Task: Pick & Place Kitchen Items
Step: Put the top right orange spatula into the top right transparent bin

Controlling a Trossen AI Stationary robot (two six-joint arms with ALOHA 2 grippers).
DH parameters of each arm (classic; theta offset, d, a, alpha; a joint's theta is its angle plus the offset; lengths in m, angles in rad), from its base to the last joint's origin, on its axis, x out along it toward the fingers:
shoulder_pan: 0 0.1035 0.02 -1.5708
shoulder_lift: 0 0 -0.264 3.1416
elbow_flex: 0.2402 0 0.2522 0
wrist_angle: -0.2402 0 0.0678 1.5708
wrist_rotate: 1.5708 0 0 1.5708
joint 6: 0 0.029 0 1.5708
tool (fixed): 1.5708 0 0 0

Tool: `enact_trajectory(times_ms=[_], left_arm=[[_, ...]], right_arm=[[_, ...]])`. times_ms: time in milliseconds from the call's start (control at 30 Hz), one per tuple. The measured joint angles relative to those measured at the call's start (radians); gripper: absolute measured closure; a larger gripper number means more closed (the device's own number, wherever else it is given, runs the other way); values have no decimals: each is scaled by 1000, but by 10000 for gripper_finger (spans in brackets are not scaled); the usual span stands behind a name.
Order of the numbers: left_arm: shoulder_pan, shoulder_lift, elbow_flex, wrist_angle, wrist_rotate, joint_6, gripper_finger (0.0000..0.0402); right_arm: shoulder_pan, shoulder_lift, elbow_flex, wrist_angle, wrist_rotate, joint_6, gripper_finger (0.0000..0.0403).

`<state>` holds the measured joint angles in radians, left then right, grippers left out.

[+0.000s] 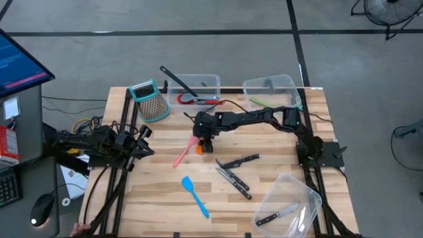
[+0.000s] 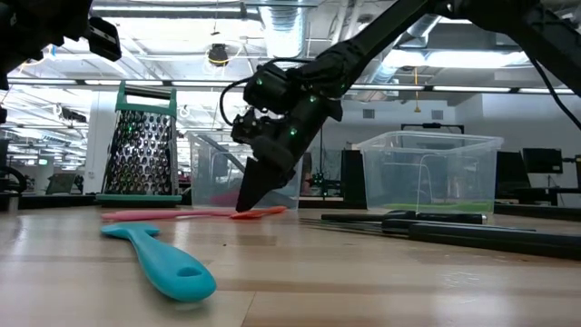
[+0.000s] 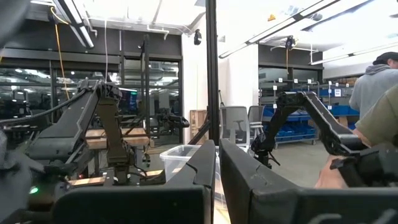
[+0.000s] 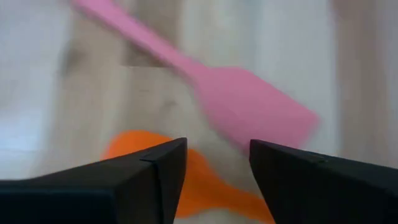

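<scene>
1. The right gripper (image 4: 212, 171) is down at the tabletop (image 1: 158, 188) near its middle, fingers parted astride the orange utensil (image 4: 205, 183), nothing clamped
2. The pink spatula (image 1: 184, 153) lies just beside the orange one, blade by the fingertips
3. The blue spatula (image 1: 195, 196) lies nearer the front edge; black-handled knives (image 1: 234, 170) lie right of centre
4. The left gripper (image 3: 216, 186), clenched shut and empty, waits above the tabletop, just inside the left edge

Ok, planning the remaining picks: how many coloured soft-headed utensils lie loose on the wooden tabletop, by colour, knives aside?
Pink flat-bladed spatula: 1
Orange soft-headed utensil: 1
Blue long-handled spatula: 1
Total: 3
</scene>
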<state>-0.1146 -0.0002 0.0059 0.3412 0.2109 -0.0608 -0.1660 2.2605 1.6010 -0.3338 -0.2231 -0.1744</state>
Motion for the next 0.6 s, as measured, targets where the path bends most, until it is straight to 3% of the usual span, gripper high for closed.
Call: enact_trajectory(times_ms=[200,333,600], left_arm=[[0,0,0,0,0,0,393],[0,0,0,0,0,0,393],[0,0,0,0,0,0,393]], right_arm=[[30,-48,38,-17,-28,-54,214],[49,-62,38,-20,-34,-165,181],[65,-62,38,-58,93,-268,96]])
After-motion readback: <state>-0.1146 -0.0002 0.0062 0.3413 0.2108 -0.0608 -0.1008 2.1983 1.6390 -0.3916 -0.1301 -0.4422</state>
